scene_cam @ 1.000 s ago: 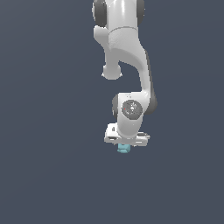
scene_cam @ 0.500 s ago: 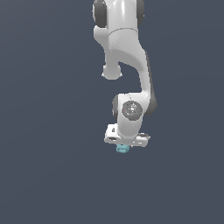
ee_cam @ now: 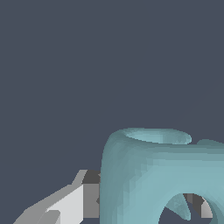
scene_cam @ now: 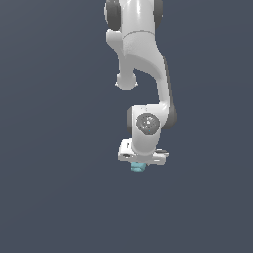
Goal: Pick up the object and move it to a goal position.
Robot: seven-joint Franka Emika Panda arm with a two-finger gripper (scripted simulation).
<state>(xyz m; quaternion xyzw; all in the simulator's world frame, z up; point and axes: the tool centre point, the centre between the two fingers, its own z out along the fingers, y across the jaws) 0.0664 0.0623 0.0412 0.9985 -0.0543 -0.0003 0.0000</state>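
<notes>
The arm (scene_cam: 143,74) hangs down from the top of the exterior view, wrist bent so the gripper (scene_cam: 140,164) points downward. The object (scene_cam: 138,167), a small light teal piece, shows just under the gripper body, touching it, which reads as held for carrying. In the wrist view the object (ee_cam: 157,175) fills the lower part of the picture, with a raised rim and a rounded opening through its face; a grey finger (ee_cam: 65,205) lies just beside it. Judgement: the jaws are clamped on the object, since it sits between them with no surface seen beneath.

Not determinable: no desk, floor or other support is visible, only flat dark background. No goal marker appears in either view. The second finger is mostly hidden behind the object, and the object's far side is cut off by the picture edge
</notes>
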